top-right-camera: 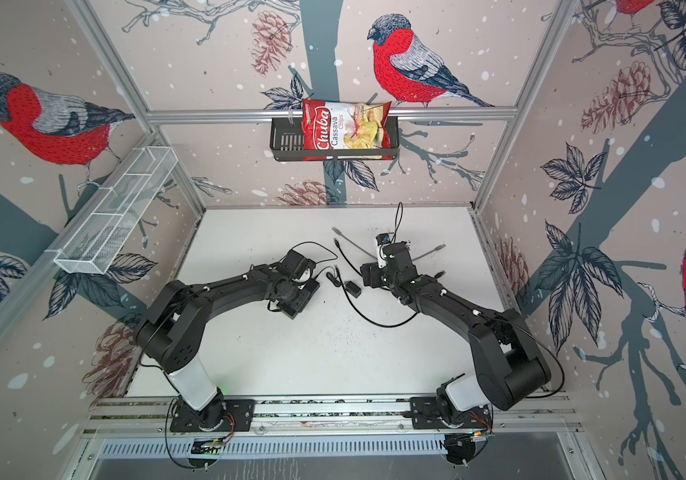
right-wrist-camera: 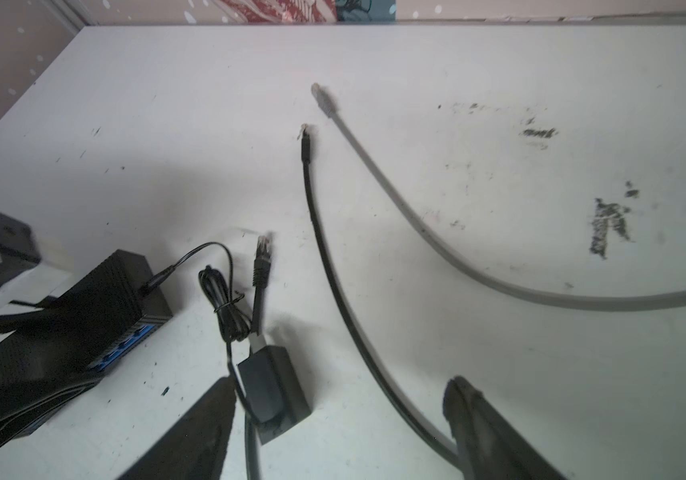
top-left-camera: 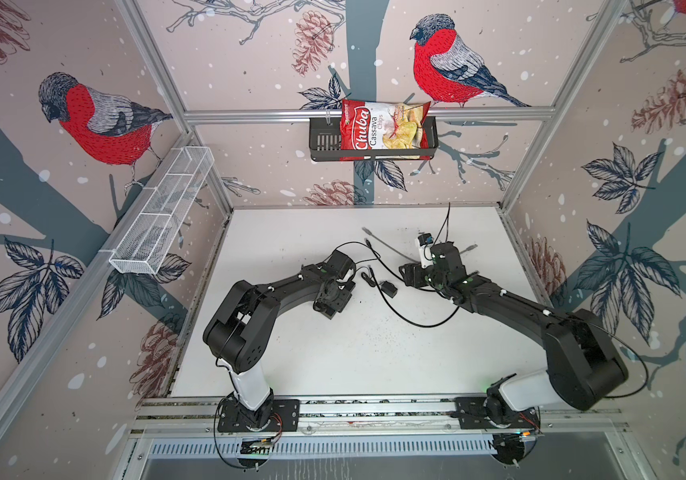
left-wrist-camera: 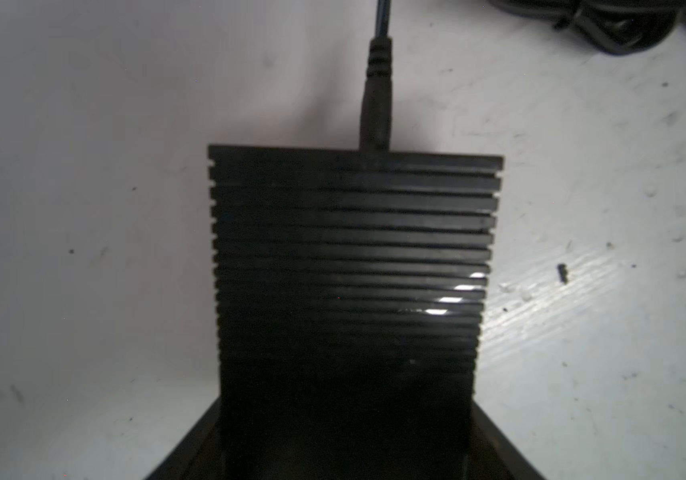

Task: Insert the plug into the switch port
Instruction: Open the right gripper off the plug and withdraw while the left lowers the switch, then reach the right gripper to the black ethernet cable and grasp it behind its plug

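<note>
The switch (left-wrist-camera: 349,257) is a flat black ribbed box, and my left gripper (left-wrist-camera: 347,436) is shut on it; in both top views it sits left of the table's middle (top-left-camera: 336,305) (top-right-camera: 299,302). A row of blue ports (right-wrist-camera: 123,351) lines one long edge. A thin power lead (left-wrist-camera: 374,104) is plugged into a short edge. My right gripper (right-wrist-camera: 339,399) hangs open well above the table. A black cable (right-wrist-camera: 333,282) runs between its fingers, close to one of them, and ends in a clear plug (right-wrist-camera: 304,137) farther out. Nothing is held in the right gripper (top-left-camera: 407,273).
A small black power adapter (right-wrist-camera: 275,390) (top-left-camera: 388,287) lies beside the other right finger, with its bundled lead (right-wrist-camera: 225,307). Another black plug (right-wrist-camera: 264,249) and a grey cable (right-wrist-camera: 437,245) with its plug (right-wrist-camera: 320,97) lie farther back. A chips bag (top-left-camera: 383,129) sits in the wall basket.
</note>
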You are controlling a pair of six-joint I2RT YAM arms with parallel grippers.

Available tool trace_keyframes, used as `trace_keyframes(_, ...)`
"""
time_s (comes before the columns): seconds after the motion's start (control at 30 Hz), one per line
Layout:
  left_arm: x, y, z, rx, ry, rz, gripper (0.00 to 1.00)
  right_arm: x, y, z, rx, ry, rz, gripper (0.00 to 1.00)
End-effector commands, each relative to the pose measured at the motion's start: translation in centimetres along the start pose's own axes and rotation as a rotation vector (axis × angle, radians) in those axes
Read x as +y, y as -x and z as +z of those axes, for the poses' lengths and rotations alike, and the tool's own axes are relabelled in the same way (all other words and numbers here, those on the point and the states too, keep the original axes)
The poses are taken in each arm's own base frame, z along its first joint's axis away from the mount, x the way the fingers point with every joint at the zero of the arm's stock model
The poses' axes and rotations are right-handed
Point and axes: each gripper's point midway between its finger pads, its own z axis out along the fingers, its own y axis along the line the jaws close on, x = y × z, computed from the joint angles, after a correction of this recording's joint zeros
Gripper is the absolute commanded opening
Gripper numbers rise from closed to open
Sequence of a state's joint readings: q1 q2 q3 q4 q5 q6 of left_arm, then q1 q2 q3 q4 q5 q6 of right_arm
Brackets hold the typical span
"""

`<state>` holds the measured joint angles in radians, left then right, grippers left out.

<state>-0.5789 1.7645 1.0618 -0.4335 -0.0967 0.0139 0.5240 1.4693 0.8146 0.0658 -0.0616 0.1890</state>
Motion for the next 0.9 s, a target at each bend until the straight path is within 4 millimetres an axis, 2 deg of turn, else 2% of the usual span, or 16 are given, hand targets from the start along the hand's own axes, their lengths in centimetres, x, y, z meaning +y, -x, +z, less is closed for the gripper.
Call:
trace_keyframes(0.0,0.0,0.6,0.5,-0.006,-0.003,-0.035,0.6,0.9,-1.6,0.6,0.053,0.039,0.015,0.73)
trace_keyframes(0.1,0.1,0.2,1.1,0.012,0.007,-0.04,0.6,1.4,-3.0,1.1,0.095,0.059,0.012,0.66)
trace_keyframes(0.23,0.1,0.0,1.6,0.023,0.007,-0.056,0.62,1.9,-3.8,0.9,0.111,0.075,0.02,0.63)
trace_keyframes(0.43,-0.1,-0.2,2.3,0.029,-0.003,-0.062,0.67,3.8,-4.9,0.4,0.138,0.124,-0.012,0.64)
trace_keyframes(0.73,0.3,-1.2,2.2,0.034,0.022,-0.049,0.7,3.5,-8.1,1.8,0.226,0.102,-0.012,0.63)
trace_keyframes(0.87,0.4,-1.6,2.1,0.038,0.028,-0.045,0.7,3.8,-8.4,2.6,0.24,0.11,-0.014,0.57)
